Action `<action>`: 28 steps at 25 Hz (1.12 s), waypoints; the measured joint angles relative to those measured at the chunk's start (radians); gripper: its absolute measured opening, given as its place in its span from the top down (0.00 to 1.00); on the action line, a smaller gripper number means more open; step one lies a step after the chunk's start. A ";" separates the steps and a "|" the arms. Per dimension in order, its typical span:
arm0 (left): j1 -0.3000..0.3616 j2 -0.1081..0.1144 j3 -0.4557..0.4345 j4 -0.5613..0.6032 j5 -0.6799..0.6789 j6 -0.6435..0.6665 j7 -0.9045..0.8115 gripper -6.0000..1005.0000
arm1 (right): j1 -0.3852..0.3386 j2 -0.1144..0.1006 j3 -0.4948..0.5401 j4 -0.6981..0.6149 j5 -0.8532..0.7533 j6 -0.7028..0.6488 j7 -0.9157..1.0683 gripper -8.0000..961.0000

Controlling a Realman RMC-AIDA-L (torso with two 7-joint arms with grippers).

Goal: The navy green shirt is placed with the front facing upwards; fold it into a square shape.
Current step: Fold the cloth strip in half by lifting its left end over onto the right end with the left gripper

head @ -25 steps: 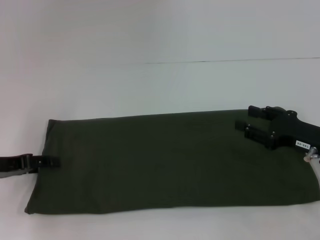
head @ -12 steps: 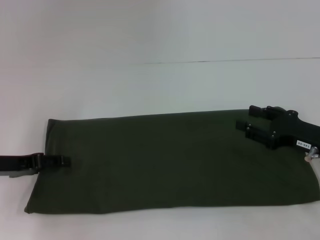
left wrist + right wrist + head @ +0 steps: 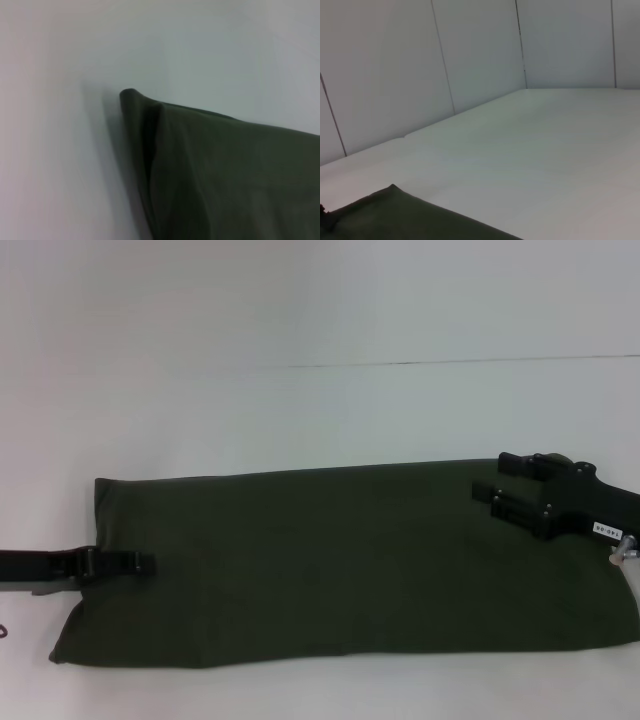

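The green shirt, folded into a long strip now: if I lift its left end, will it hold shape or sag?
Probably sag. The shirt lies limp and flat on the table, with soft rounded corners. Its layered end by the left gripper may splay open. Cloth looks light; dragging likely wrinkles it.

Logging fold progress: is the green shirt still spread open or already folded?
Folded. The shirt lies as a long plain green band on the table, without visible sleeves, collar or lettering; not yet square.

The shirt lies flat on the white table, folded into a long dark olive-green band running left to right; only plain cloth faces up; its left end is slightly puffed, with a rounded far corner.
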 joint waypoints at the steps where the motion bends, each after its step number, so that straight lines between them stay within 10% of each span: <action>1: -0.003 0.000 0.000 -0.002 0.000 0.001 0.000 0.22 | 0.000 0.000 0.000 0.000 0.000 0.000 0.000 0.36; 9: -0.011 -0.003 0.000 -0.009 0.003 0.014 0.023 0.32 | 0.000 0.000 0.000 0.001 -0.003 0.000 0.000 0.36; 20: -0.012 -0.003 0.000 -0.003 -0.001 0.012 0.024 0.81 | -0.002 0.000 0.000 0.004 -0.003 -0.004 0.000 0.36; 28: -0.005 -0.003 -0.008 0.036 -0.009 0.028 0.035 0.91 | -0.001 0.000 0.000 0.004 -0.003 -0.006 0.000 0.36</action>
